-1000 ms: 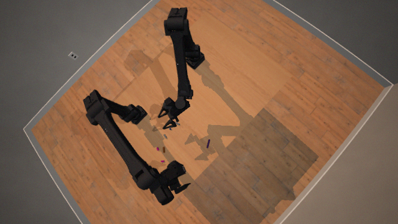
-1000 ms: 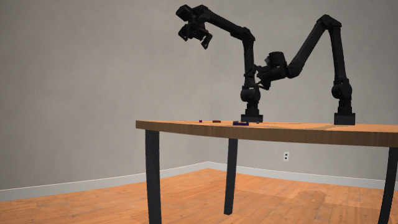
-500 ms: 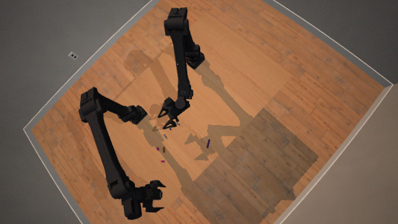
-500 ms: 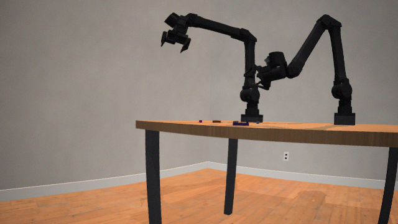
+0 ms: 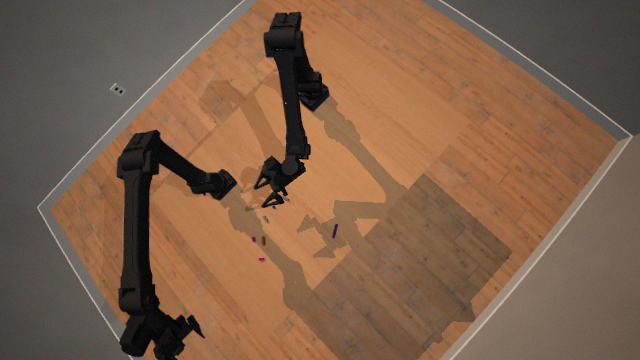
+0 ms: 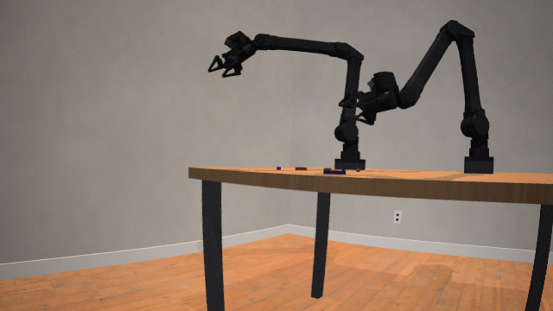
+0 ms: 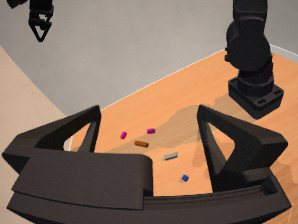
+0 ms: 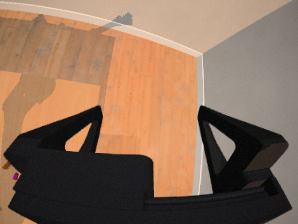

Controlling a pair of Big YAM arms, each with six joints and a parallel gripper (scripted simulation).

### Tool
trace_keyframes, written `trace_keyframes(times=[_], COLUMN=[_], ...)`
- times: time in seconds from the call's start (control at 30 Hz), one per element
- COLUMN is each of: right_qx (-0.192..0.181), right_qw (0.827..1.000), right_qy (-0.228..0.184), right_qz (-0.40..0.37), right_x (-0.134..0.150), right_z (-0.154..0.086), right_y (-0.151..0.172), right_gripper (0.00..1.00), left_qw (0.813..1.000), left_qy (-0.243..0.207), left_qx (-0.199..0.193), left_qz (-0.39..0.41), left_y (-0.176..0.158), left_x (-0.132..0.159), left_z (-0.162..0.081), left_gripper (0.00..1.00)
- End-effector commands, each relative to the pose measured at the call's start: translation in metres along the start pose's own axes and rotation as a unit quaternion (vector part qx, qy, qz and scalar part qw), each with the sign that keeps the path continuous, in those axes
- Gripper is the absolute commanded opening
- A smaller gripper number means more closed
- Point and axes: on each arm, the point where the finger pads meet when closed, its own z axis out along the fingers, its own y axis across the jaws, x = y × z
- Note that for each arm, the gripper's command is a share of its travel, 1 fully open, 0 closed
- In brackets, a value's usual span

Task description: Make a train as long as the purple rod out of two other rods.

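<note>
The purple rod (image 5: 335,230) (image 6: 334,171) lies flat on the table (image 5: 390,115) (image 6: 389,183), apart from the others. An orange rod (image 5: 263,240) (image 7: 141,144) (image 6: 301,168) lies beside two magenta rods (image 5: 253,239) (image 5: 261,259) (image 7: 123,134) (image 7: 151,131). A grey rod (image 5: 266,219) (image 7: 171,156) and a blue rod (image 5: 273,206) (image 7: 185,177) lie nearer my left gripper. No two rods touch. My left gripper (image 5: 260,196) (image 7: 149,110) is open and empty, above the table just short of the blue rod. My right gripper (image 5: 190,340) (image 6: 217,72) (image 8: 150,110) is open and empty, stretched high up and far out past the table's edge.
The right arm's base (image 7: 255,95) (image 6: 350,164) stands on the table close beside the rods. The left arm's base (image 5: 312,95) (image 6: 479,165) stands further back. The right wrist view looks down at the floor and a wall corner.
</note>
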Motion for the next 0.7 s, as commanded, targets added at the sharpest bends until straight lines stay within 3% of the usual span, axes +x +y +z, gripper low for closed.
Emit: trace_keyframes(times=[0.0,0.03,0.2,0.33,0.53,0.6,0.67], right_qx=[0.066,0.066,0.175,0.259,0.374,0.374,0.407], right_qw=[0.995,0.995,0.971,0.938,0.874,0.874,0.850], right_qy=[-0.021,-0.021,-0.024,-0.031,-0.050,-0.050,-0.057], right_qz=[0.068,0.068,0.162,0.229,0.308,0.308,0.328], right_x=[0.008,0.008,0.067,0.115,0.181,0.181,0.200], right_z=[-0.033,-0.033,-0.079,-0.124,-0.198,-0.198,-0.223], right_y=[-0.044,-0.044,-0.112,-0.155,-0.198,-0.198,-0.207], right_gripper=[1.00,1.00,1.00,1.00,1.00,1.00,1.00], left_qw=[1.000,1.000,1.000,1.000,1.000,1.000,1.000], left_qy=[-0.009,-0.009,-0.009,-0.009,-0.009,-0.009,-0.009], left_qx=[-0.006,-0.006,-0.006,-0.006,-0.006,-0.006,-0.006], left_qz=[0.013,0.013,0.013,0.013,0.013,0.013,0.013], left_y=[0.011,0.011,0.011,0.011,0.011,0.011,0.011], left_x=[-0.010,-0.010,-0.010,-0.010,-0.010,-0.010,-0.010], left_z=[0.003,0.003,0.003,0.003,0.003,0.003,0.003], left_gripper=[1.00,1.00,1.00,1.00,1.00,1.00,1.00])
